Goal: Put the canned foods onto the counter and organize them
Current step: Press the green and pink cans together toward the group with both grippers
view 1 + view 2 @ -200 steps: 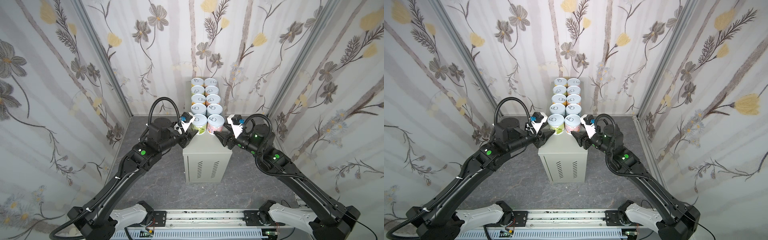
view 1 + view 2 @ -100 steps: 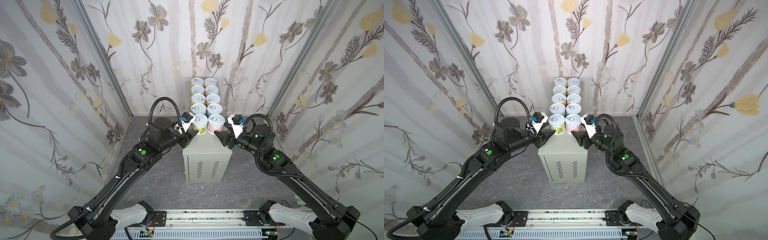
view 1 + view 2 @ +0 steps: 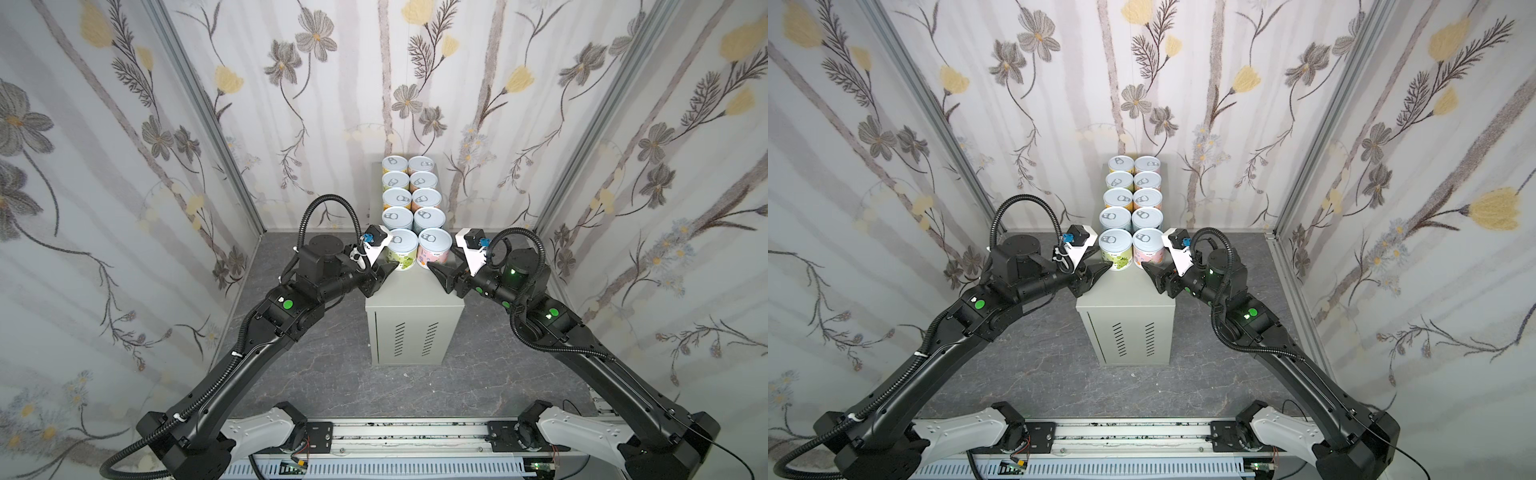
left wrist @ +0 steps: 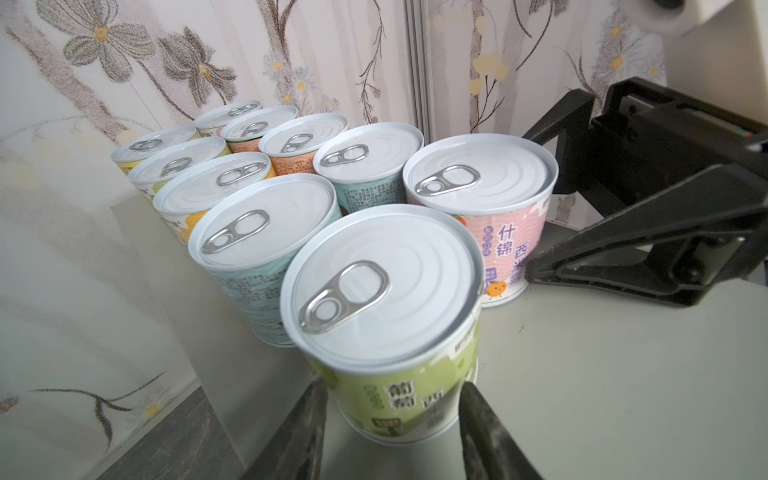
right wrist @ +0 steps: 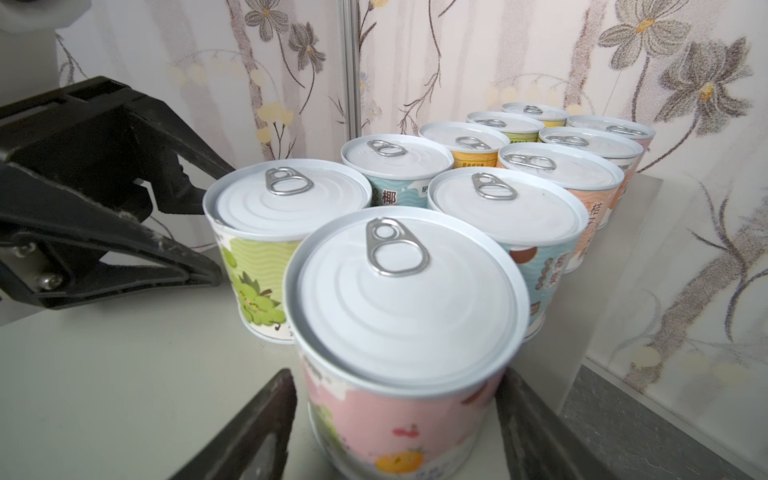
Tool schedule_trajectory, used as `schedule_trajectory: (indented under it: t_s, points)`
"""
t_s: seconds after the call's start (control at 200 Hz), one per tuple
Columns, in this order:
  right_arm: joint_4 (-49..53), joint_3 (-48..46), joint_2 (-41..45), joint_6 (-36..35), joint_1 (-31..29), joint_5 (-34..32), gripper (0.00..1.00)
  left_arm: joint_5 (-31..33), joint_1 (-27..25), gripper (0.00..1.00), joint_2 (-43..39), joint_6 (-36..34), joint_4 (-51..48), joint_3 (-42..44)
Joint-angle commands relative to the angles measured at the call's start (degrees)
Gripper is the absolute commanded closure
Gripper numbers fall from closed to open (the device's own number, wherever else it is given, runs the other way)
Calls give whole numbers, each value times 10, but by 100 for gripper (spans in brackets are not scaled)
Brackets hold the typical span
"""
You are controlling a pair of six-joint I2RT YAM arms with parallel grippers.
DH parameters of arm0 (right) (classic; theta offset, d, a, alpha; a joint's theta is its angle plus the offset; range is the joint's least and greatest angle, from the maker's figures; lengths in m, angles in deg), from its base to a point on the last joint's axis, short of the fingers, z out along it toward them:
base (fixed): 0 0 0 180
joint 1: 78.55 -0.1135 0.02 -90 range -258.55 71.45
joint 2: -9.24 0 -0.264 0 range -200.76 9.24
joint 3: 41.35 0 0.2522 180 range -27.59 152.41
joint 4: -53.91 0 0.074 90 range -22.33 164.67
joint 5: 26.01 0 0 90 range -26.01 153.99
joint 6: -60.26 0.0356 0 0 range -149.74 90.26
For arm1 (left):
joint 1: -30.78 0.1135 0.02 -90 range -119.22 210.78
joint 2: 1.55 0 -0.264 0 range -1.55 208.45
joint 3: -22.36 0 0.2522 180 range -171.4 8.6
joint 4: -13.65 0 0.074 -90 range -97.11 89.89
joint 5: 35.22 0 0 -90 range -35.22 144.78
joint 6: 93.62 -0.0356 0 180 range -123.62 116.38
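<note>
Ten canned foods stand in two columns on the counter [image 3: 415, 299] [image 3: 1125, 291], a tall grey-beige box. The front pair are a green can [image 3: 401, 251] [image 4: 386, 291] and a pink can [image 3: 434, 249] [image 5: 403, 299]. My left gripper [image 3: 388, 270] [image 4: 392, 390] is half open at the green can, a finger near each side low down. My right gripper [image 3: 432, 269] [image 5: 397, 386] straddles the pink can. Its jaws are slightly parted, with a thin gap beside one finger [image 5: 266, 415]. The other cans [image 3: 409, 195] stand in rows behind, touching.
The near part of the counter top [image 4: 602, 374] in front of the cans is bare. Flowered walls [image 3: 124, 208] close in the left, back and right. The dark marbled floor [image 3: 332, 374] lies around the counter, and the arms' rail [image 3: 395, 440] runs along the front.
My right gripper's jaws have parted a little off the pink can. Both arms and the cans behind stay where they were, but the front pair has shifted slightly to the right.
</note>
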Motion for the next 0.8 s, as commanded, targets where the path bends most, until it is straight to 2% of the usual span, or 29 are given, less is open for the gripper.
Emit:
schedule_trajectory:
  t_s: [0.0,0.225,0.585,0.794]
  points:
    - [14,-2,-3,-15,0,11,28,-4,-1,48,-6,-1,13,-3]
    - [12,0,-5,-17,0,10,32,1,0,39,-20,0,21,5]
    - [13,-2,-5,-17,0,8,33,-10,-1,40,-18,1,18,7]
    - [14,-7,2,-15,0,-2,24,-20,0,45,-8,0,19,5]
